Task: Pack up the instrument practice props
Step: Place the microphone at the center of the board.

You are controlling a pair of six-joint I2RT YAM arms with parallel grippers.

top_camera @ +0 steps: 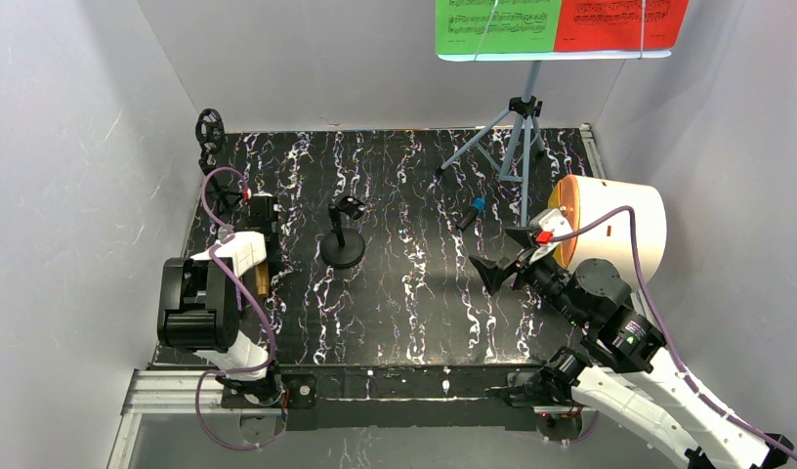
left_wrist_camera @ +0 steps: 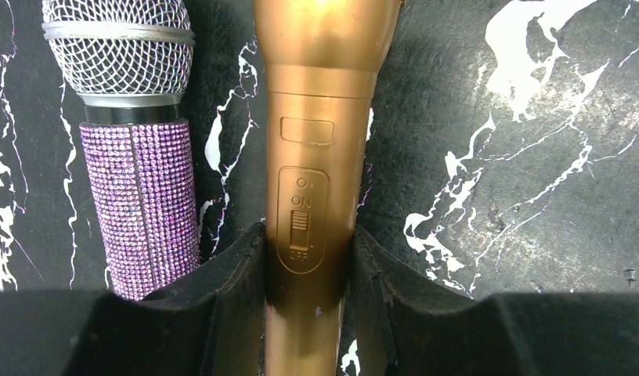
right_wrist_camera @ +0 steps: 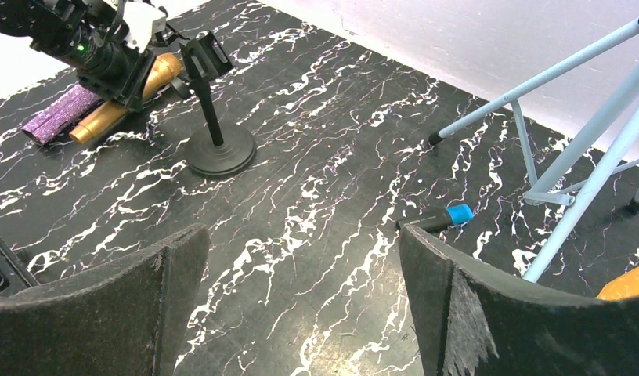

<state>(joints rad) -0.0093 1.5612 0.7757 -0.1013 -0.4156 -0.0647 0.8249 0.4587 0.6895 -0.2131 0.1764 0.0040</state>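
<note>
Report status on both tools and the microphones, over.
Left tool closed on gold microphone. Right tool open, empty, above table. Purple glitter microphone lying close alongside the gold one.

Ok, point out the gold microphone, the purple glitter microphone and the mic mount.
gold microphone point(left_wrist_camera: 316, 86), left wrist view, body above switch
purple glitter microphone point(left_wrist_camera: 140, 204), left wrist view, glitter handle
mic mount point(top_camera: 342, 253), top view, round base

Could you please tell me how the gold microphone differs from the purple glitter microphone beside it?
The gold microphone is smooth with an ON/OFF slider; the purple glitter microphone is rhinestone-covered, no switch showing. The left pincer grips the gold one; the purple one lies free. Both lie parallel.
</note>
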